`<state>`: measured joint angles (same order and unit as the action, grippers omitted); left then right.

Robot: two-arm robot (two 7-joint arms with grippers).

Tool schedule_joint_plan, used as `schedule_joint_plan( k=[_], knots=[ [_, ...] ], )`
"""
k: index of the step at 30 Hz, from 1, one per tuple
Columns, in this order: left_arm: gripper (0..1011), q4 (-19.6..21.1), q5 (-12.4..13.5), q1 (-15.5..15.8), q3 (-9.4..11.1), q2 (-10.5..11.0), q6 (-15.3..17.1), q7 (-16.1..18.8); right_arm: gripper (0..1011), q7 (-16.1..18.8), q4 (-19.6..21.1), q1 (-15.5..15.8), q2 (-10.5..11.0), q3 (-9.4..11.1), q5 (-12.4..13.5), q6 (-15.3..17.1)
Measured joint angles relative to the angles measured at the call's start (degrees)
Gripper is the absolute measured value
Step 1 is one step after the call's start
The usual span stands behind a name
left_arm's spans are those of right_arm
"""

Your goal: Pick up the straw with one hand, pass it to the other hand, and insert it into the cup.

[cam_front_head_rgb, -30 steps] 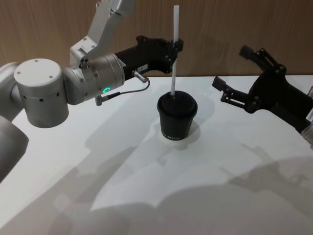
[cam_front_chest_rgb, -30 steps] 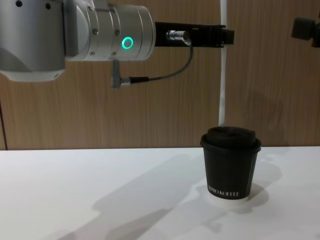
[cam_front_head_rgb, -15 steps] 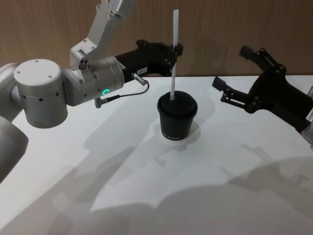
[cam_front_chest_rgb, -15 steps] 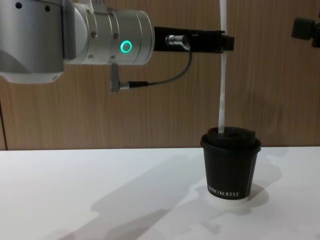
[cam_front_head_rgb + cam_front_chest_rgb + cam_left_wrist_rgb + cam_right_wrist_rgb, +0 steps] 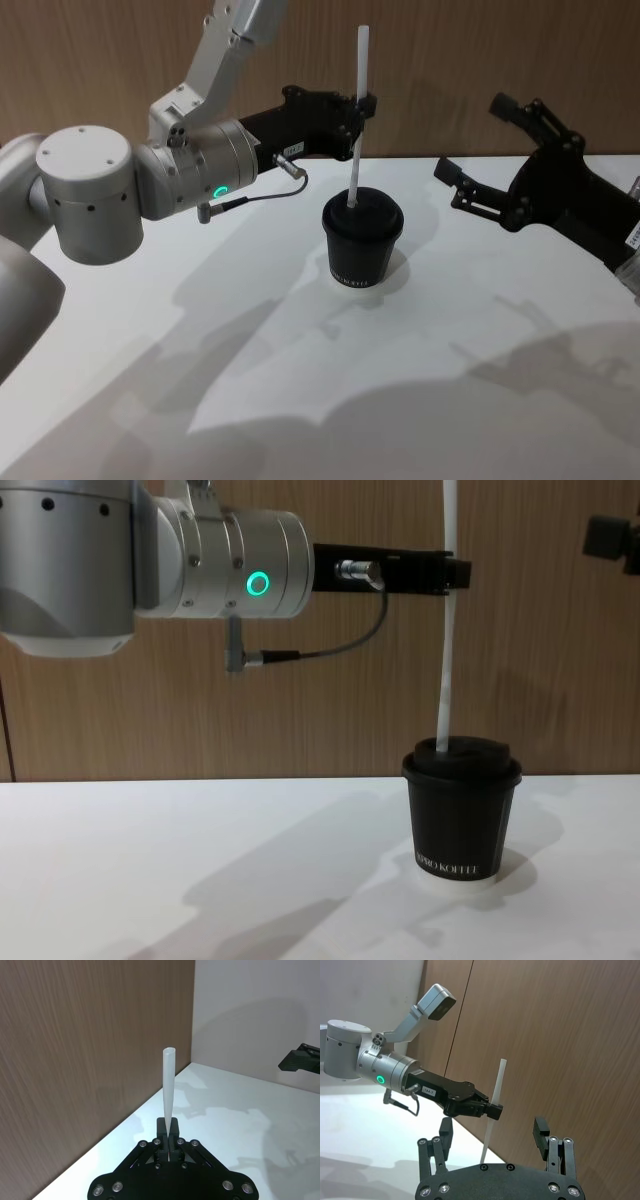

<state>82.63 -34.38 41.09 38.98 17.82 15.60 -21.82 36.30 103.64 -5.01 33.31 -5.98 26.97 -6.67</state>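
Left hand (image 5: 362, 103) is clamped on the straw (image 5: 355, 160) a little above its middle, directly over the cup (image 5: 362, 250). I see the straw held close to upright, its top leaning slightly right. Its lower end meets the cup's domed lid; I cannot tell how far in it sits. The cup stands upright near the middle of the counter (image 5: 150, 330). My right hand (image 5: 472, 137) hovers over the counter's right side, fingers spread wide, well apart from the cup.
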Motion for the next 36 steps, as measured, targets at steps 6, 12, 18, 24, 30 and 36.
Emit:
schedule_joint_plan(
  k=[6, 12, 18, 24, 30, 36],
  knots=[
    [10, -0.2, 0.3, -0.1, -0.2, -0.2, -0.2, 0.0, 1001, 0.0, 0.0, 0.0, 0.0, 0.0, 0.0, 0.0],
    [10, -0.5, 0.5, -0.2, -0.6, -0.4, -0.2, -0.2, 1001, 0.0, 0.0, 0.0, 0.0, 0.0, 0.0, 0.0],
    [8, -0.7, 0.5, -0.3, -1.0, -0.6, -0.1, -0.5, 1001, 0.0, 0.0, 0.0, 0.0, 0.0, 0.0, 0.0],
    [11, -0.6, 0.4, -0.3, -1.4, -0.7, 0.3, -1.1, 1001, 0.0, 0.0, 0.0, 0.0, 0.0, 0.0, 0.0],
    [11, -0.2, 0.2, -0.2, -1.7, -0.7, 0.8, -1.9, 1001, 0.0, 0.0, 0.0, 0.0, 0.0, 0.0, 0.0],
    [10, 0.6, -0.4, -0.2, -2.1, -0.4, 1.1, -2.8, 1001, 0.0, 0.0, 0.0, 0.0, 0.0, 0.0, 0.0]
  ],
)
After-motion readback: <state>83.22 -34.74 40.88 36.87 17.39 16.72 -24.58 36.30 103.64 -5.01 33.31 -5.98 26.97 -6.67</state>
